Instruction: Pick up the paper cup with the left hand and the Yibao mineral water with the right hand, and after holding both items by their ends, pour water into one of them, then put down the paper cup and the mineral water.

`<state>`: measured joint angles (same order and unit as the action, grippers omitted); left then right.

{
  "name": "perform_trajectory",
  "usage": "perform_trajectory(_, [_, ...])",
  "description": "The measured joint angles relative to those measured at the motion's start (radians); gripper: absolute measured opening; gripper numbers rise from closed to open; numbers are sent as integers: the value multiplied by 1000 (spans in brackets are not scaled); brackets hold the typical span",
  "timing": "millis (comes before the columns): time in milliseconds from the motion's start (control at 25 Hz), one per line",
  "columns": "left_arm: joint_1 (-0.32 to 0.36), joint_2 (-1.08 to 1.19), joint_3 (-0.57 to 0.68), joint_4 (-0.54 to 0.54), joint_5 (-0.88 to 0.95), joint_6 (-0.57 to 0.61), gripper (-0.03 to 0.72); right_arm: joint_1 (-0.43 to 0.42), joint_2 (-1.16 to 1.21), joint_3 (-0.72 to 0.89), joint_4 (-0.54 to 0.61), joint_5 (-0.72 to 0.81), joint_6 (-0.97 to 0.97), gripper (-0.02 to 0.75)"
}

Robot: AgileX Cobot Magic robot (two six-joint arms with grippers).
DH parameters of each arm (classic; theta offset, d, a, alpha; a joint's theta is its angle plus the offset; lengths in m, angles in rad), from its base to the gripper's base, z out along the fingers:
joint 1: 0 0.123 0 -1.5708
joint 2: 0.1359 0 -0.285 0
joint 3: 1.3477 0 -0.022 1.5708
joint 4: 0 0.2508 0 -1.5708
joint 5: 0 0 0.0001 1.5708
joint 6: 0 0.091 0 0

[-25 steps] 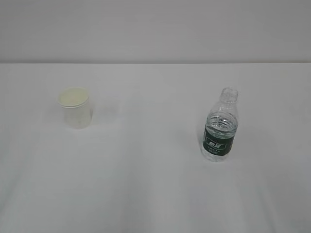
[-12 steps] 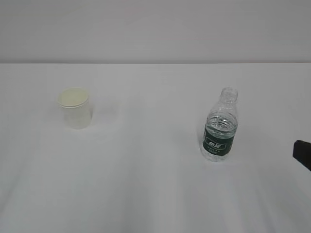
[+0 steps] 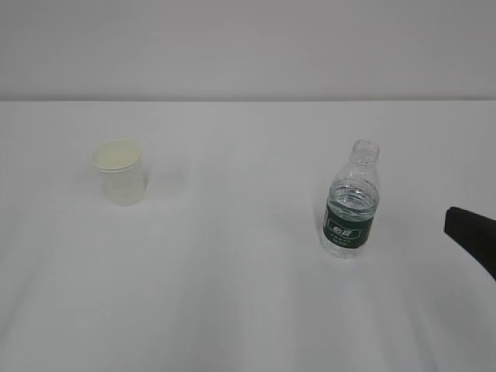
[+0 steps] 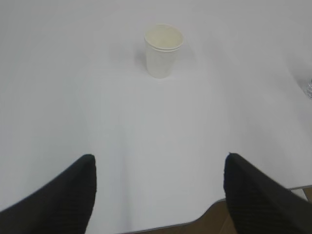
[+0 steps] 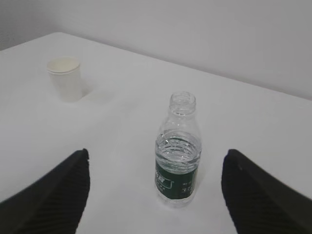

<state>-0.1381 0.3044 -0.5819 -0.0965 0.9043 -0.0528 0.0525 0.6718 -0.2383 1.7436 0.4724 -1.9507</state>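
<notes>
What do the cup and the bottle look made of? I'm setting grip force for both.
The paper cup: apparently thin matte paper, white outside, cream inside, rolled rim. The Yibao mineral water: clear, glossy, ribbed plastic, probably thin-walled, with a green printed label band and no cap.

One paper cup (image 3: 118, 171) on the desk (image 3: 232, 294). One Yibao mineral water (image 3: 350, 203) bottle, capless. Two grippers counted: left gripper (image 4: 158, 187), right gripper (image 5: 156, 192), two jaws each.

Bottle label (image 5: 176, 178) writing: illegible.
</notes>
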Motion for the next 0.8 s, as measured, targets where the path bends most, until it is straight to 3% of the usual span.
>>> perform_trajectory(480, [0,0,0,0,0,0,582,0,247,0,4,131,-80,601])
perform_trajectory(800, [0,0,0,0,0,0,582,0,275,-6,4,162,-87,594])
